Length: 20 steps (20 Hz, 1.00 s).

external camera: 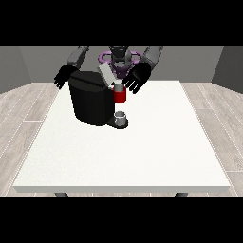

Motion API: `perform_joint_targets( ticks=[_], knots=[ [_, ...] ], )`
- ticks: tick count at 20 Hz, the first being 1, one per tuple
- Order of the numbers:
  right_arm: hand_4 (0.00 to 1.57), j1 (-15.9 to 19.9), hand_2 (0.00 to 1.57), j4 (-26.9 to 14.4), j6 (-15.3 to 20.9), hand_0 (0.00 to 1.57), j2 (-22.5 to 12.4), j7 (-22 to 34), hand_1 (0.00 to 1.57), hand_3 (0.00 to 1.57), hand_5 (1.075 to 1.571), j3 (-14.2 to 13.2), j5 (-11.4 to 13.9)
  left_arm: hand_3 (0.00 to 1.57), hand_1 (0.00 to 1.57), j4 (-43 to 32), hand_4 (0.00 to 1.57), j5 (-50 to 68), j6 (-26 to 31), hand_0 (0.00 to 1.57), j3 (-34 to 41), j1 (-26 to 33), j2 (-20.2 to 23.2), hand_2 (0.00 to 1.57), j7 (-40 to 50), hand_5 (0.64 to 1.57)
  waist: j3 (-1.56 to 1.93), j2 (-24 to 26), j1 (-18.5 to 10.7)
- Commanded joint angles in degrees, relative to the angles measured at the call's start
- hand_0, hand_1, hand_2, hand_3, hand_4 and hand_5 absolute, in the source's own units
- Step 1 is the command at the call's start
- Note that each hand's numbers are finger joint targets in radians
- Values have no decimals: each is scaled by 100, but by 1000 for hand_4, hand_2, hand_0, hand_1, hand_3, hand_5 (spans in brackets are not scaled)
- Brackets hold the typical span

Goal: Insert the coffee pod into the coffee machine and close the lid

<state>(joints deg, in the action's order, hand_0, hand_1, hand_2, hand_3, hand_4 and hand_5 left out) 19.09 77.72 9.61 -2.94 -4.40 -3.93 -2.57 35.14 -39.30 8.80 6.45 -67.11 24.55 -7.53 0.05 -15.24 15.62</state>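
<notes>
**A:** Table (142, 156) first, since it's taking up most of the view: big flat white slab, matte, squared-off edges, sitting on a pale plank floor (213, 109) with grey walls (28, 64) behind.

**B:** And the dark lump on it?

**A:** That's the coffee machine (91, 102). Chunky black body, rounded like a drum, smooth and slightly glossy, standing toward the far left part of the table. Its lid (105, 73) is a flat grey flap and it's tilting up, so it's standing open. There's a red block (120, 96) sticking out on the machine's front, over a dark base.

**B:** Anything sitting in there?

**A:** A small grey cup (121, 117) is standing upright on that base, right below the red part. Can't tell what's inside it. Then a little silvery-grey cylinder, looks like the coffee pod (117, 86), is sitting at the top of the red part, just under the raised lid. Whether it's fully seated in the slot, I can't tell.

**B:** Hands?

**A:** The hand at the view's right (136, 78) is hanging just beside the pod with its black fingers spreading out, grasping nothing. The hand at the view's left (63, 76) is hovering behind the machine's far edge, fingers also fanning out, released.
</notes>
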Motion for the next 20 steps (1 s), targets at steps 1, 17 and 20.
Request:
perform_joint_targets(
  ticks=[1, 17, 20],
  knots=[
    [463, 86, 0, -34, -65, 0, -53, 183, 0, 0, 1571, -33, -73, 953, 1051, 6, 365, -130, -26, 1051, -104, -15, -87, 1118, 68, 1571, -3, 89, 6],
    [344, -183, 0, -44, 128, 0, 154, -129, 0, 0, 1571, 157, 145, 0, 0, -66, 0, -457, 346, 0, -284, 57, 312, 0, -330, 1571, -4, 43, -7],
    [378, -235, 0, 71, 142, 0, 54, 179, 0, 0, 1571, 139, 154, 0, 0, -77, 0, -456, 257, 0, -279, 237, 88, 0, -231, 1571, -4, 340, -7]
  ],
)
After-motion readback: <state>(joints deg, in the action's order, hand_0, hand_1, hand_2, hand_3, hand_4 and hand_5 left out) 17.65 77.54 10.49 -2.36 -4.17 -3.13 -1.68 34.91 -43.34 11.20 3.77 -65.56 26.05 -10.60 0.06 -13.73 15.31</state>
